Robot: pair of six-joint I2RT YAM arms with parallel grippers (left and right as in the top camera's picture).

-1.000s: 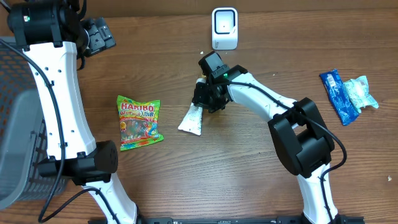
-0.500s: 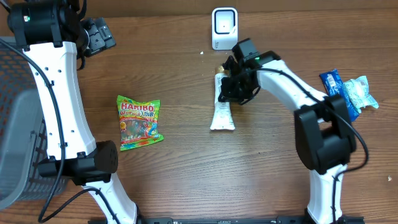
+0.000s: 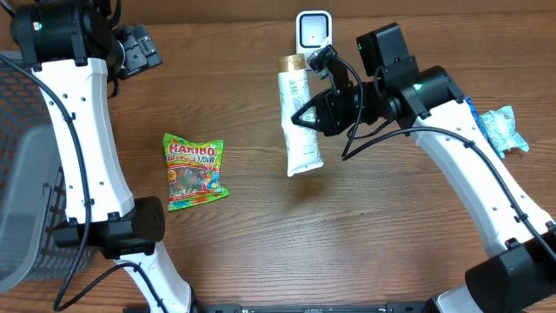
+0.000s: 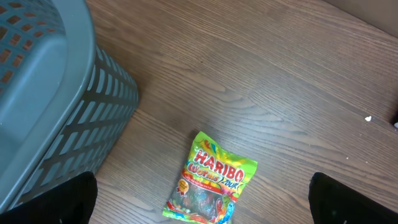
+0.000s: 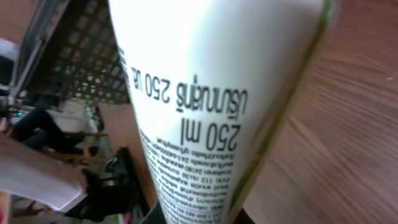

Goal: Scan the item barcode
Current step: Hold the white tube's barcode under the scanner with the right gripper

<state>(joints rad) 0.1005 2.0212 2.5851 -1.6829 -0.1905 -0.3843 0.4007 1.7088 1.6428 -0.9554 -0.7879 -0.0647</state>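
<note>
Tube (image 3: 301, 130) upper centre, lifted off desk (image 3: 261, 252), gold cap just below scanner (image 3: 314, 39). Right fingers (image 3: 313, 113) pinching its midsection. Left fingers (image 4: 78, 199) spread wide, upper left, near basket (image 3: 22, 174) on left edge. Haribo bag (image 3: 195, 171) left of centre. Open wood along lower centre.

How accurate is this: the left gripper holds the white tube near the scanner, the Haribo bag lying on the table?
One slip: the right gripper holds the white tube near the scanner, as the overhead view shows. The Haribo bag does lie on the table.
</note>
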